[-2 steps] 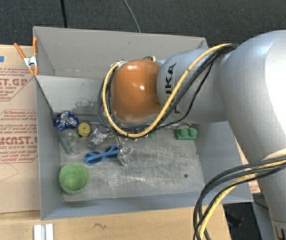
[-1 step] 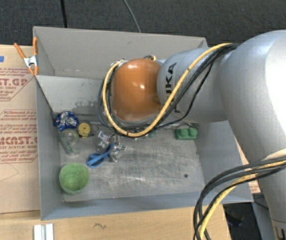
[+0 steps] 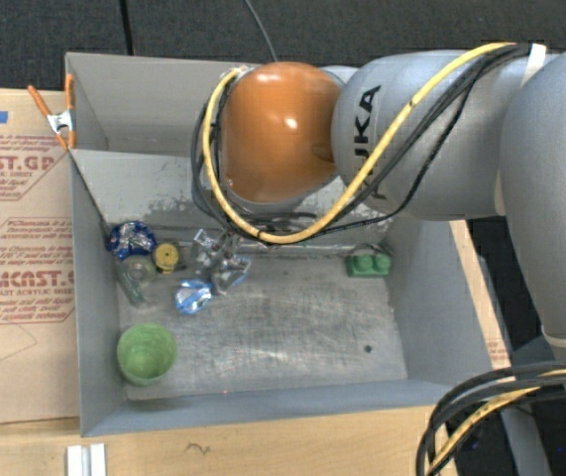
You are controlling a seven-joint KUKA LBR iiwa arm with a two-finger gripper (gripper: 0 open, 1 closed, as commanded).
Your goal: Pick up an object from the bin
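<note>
My gripper (image 3: 221, 258) hangs low over the left middle of the bin, below the orange cover. Just below and left of it, a shiny blue and silver foil piece (image 3: 193, 297) lies on the floor. A small yellow wheel (image 3: 167, 257) sits a little to the gripper's left. Further left lie a clear glass cup (image 3: 136, 282) and a blue and white crumpled wrapper (image 3: 131, 238). Whether anything is in the gripper's grasp cannot be made out.
A green cup rests in the front left corner. A small green brick (image 3: 369, 263) lies by the back wall to the right. The arm and its cables cover the back right of the bin.
</note>
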